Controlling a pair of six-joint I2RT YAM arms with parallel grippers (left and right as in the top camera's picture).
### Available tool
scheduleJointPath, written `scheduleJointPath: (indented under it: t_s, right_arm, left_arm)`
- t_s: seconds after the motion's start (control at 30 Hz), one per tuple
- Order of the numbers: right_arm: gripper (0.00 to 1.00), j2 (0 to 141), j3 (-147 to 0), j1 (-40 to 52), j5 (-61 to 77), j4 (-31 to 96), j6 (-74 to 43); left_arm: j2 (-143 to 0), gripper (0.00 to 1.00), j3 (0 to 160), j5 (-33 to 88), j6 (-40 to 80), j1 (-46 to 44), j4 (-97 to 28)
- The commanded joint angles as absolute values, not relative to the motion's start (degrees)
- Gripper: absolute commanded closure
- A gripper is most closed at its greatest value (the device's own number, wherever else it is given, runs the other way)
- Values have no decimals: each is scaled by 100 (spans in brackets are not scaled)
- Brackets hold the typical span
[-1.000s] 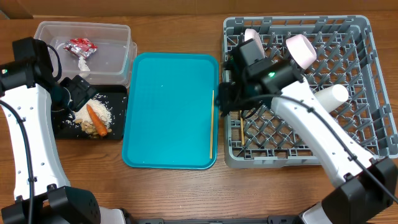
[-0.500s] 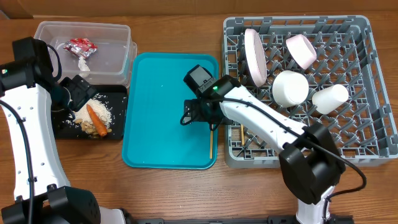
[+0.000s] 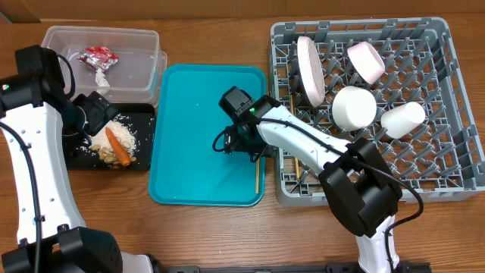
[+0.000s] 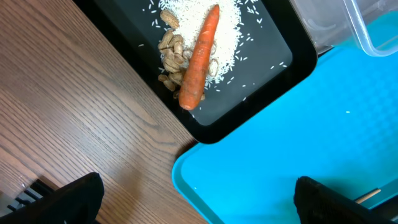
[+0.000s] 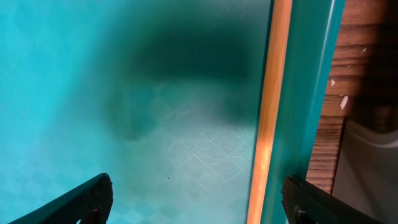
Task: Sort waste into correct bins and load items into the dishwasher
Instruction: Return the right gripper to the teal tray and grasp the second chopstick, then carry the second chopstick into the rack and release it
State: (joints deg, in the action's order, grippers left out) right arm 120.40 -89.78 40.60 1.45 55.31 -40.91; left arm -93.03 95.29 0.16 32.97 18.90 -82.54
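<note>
Wooden chopstick (image 5: 268,106) at teal tray (image 5: 155,130) edge | btwn R jaws, released | L jaws released

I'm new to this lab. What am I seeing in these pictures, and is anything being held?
Two white robot arms work at a table, each ending in a two-finger gripper. The wide picture is from a camera overhead; the close-ups come from cameras on the wrists. The left gripper hangs open over a black tray with a carrot, peanut shells and rice. The right gripper is open above a teal tray, where a wooden chopstick lies by the rim. A clear tub holds a red wrapper and a tissue; a grey rack holds white dishes. Neither gripper holds anything.
</note>
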Motion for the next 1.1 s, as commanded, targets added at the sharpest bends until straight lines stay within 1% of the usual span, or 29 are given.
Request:
scheduleJointPath:
  t_s: [0.0,0.27,0.47,0.5,0.6,0.7,0.87,0.97,1.07]
  right_arm:
    - [11,12064,-9002,4053,3,5520,-4165]
    - [11,12101,-9000,4254,-252,5441,-4167]
    - [11,12477,-9000,4254,-226,5448,-4182]
    - [13,12477,-9000,4272,-224,5441,-4182]
    - [27,12477,-9002,4292,-119,5402,-4185]
    - [47,12477,-9002,4292,-121,5406,-4182]
    - [77,12477,-9002,4292,-123,5411,-4182]
    - [87,12477,-9002,4292,-123,5428,-4185]
    - [92,12477,-9002,4309,-119,5428,-4182]
  left_arm:
    - [-9336,0,9529,-60,3229,1946,-8246]
    - [-9336,0,9529,-60,3229,1946,-8246]
    - [-9336,0,9529,-60,3229,1946,-8246]
    - [-9336,0,9529,-60,3229,1946,-8246]
    - [-9336,0,9529,-60,3229,1946,-8241]
    - [-9336,0,9529,-60,3229,1946,-8241]
    - [-9336,0,9529,-60,3229,1946,-8241]
    - [-9336,0,9529,-60,3229,1946,-8241]
    - [-9336,0,9529,-60,3229,1946,-8241]
